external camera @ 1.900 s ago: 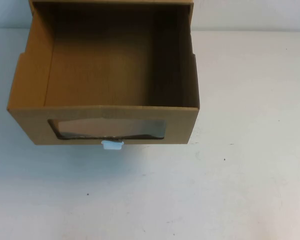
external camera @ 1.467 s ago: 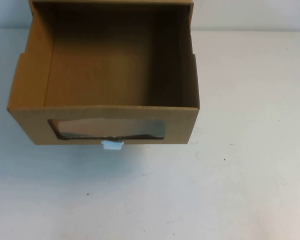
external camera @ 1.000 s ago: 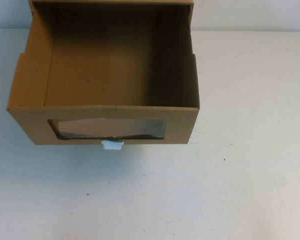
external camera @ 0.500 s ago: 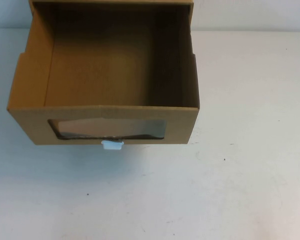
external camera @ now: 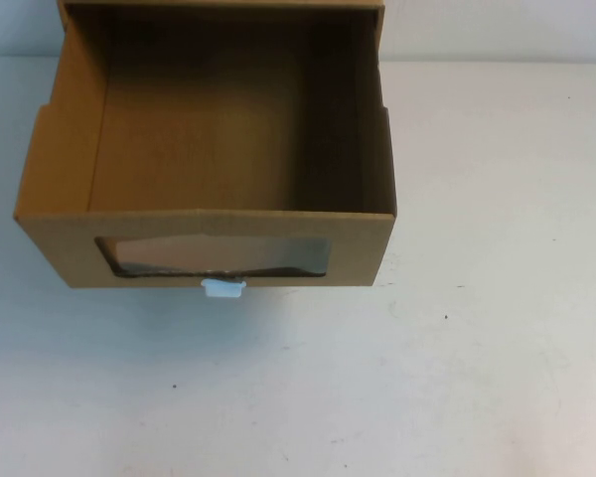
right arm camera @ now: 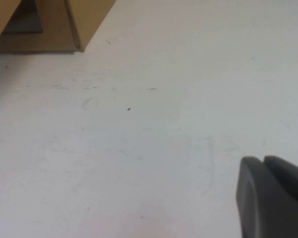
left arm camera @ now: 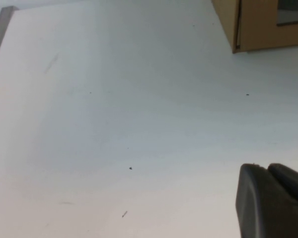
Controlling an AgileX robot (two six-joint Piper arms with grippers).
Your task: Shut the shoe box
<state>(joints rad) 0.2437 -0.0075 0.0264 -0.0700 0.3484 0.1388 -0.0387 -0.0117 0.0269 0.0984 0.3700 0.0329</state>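
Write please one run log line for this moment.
shoe box: drawer pulled out, open | left claw: above bare table, away from box | right claw: above table, away from box | contact: none

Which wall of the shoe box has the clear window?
The front wall of the shoe box, with a white pull tab beneath; others are plain cardboard. Left hand and right hand hang over the table.

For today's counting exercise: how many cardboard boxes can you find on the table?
1. The shoe box stands open on the table's far left part, window facing the robot. Left gripper and right gripper hover over bare table, apart from it. Anything beyond the frame stays unseen.
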